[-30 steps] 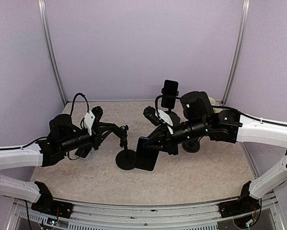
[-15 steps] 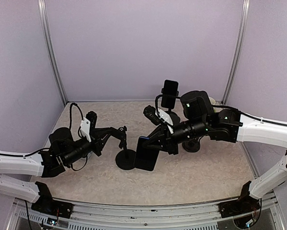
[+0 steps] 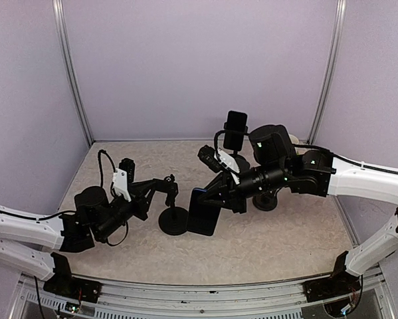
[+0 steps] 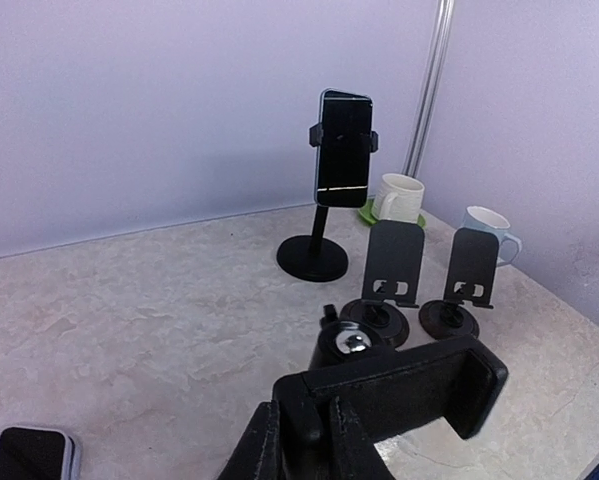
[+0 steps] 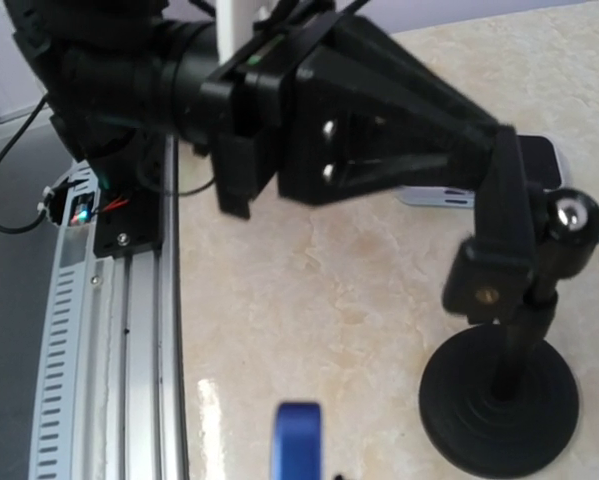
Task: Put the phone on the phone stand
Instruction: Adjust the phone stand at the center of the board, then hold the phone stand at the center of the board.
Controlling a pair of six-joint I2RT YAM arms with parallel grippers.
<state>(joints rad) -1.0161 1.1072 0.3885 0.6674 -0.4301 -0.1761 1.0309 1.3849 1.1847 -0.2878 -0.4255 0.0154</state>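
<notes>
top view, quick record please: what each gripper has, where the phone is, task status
left gripper: shut on the clamp head of the black round-base phone stand
right gripper: shut on the dark blue-edged phone, held upright
phone position: beside the stand's base, not in its clamp
task status: phone not yet on stand
behind: second black phone clamped in a tall stand

Showing a black stand, a blue-edged black phone, a white mug, a beige marbled worktop and lilac walls.
</notes>
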